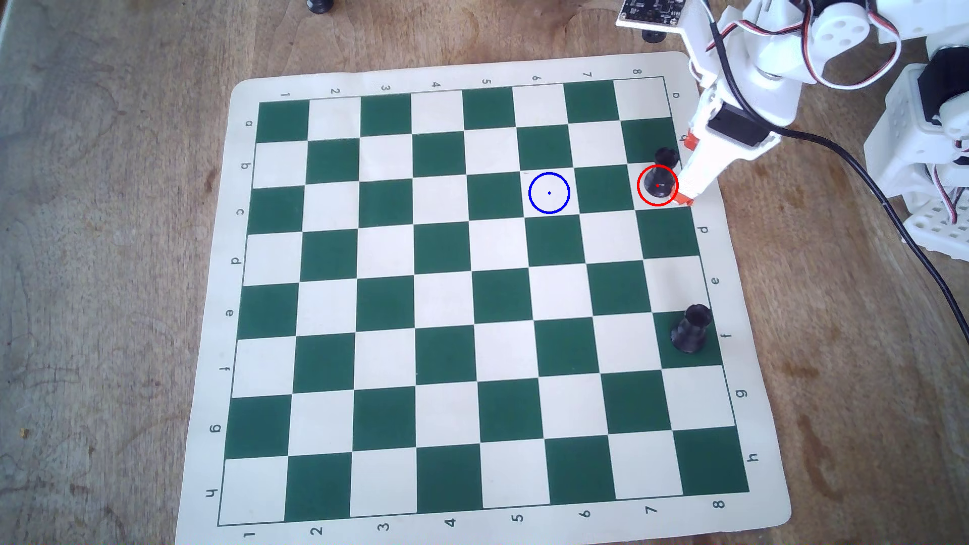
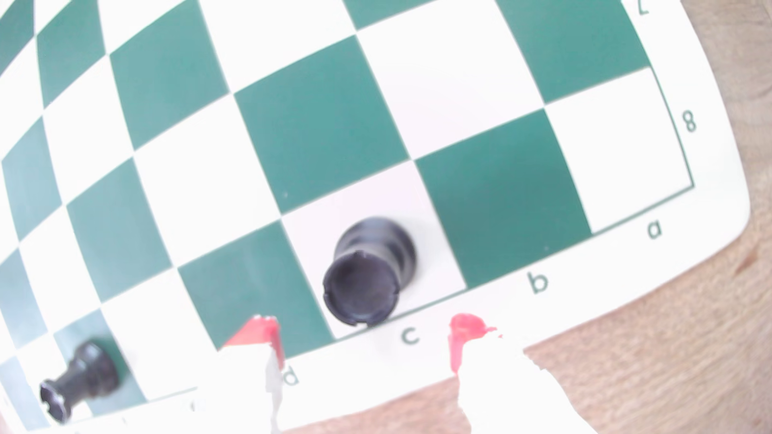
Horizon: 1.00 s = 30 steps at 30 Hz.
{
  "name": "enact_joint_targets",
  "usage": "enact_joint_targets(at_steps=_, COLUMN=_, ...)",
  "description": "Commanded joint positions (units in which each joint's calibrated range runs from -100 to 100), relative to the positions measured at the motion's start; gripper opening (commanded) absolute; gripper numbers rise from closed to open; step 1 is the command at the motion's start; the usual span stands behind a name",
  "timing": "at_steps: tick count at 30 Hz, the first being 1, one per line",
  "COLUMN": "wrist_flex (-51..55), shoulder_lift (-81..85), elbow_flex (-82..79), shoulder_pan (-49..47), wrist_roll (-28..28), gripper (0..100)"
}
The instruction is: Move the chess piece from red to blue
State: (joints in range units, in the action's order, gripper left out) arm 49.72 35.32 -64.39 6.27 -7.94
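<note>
The chess piece (image 1: pixel 659 175), a black rook, stands upright on the white square c8, with its base inside the red circle (image 1: pixel 641 195). The blue circle (image 1: pixel 549 193) lies two squares to the left on white square c6 and is empty. My gripper (image 1: pixel 688 170) is open at the board's right margin, just right of the rook. Its red-tipped fingers (image 1: pixel 683 198) do not touch the rook. In the wrist view the rook (image 2: pixel 367 271) sits just ahead of the open gripper (image 2: pixel 363 338). The circles do not show there.
A second black rook (image 1: pixel 692 329) stands on f8 and also shows in the wrist view (image 2: pixel 79 379). The green-and-white chess mat (image 1: pixel 367 73) lies on a wooden table. Dark pieces (image 1: pixel 652 35) sit off the board at the top. A black cable (image 1: pixel 891 209) and the arm base are at the right.
</note>
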Motion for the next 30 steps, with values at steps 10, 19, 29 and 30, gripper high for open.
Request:
enact_joint_targets(at_steps=10, wrist_flex=-9.02, shoulder_lift=-1.87, elbow_flex=-0.70, shoulder_pan=0.42, wrist_roll=-0.73, gripper=18)
enact_joint_targets(at_steps=19, wrist_flex=-9.51, shoulder_lift=-0.94, elbow_flex=-0.79, shoulder_pan=0.42, wrist_roll=-0.88, gripper=15)
enact_joint_targets(at_steps=29, wrist_flex=-9.84, shoulder_lift=-0.68, elbow_flex=-1.34, shoulder_pan=0.97, wrist_roll=-0.78, gripper=10)
enact_joint_targets(at_steps=30, wrist_flex=-9.84, shoulder_lift=-0.60, elbow_flex=-1.34, shoulder_pan=1.20, wrist_roll=-0.68, gripper=9)
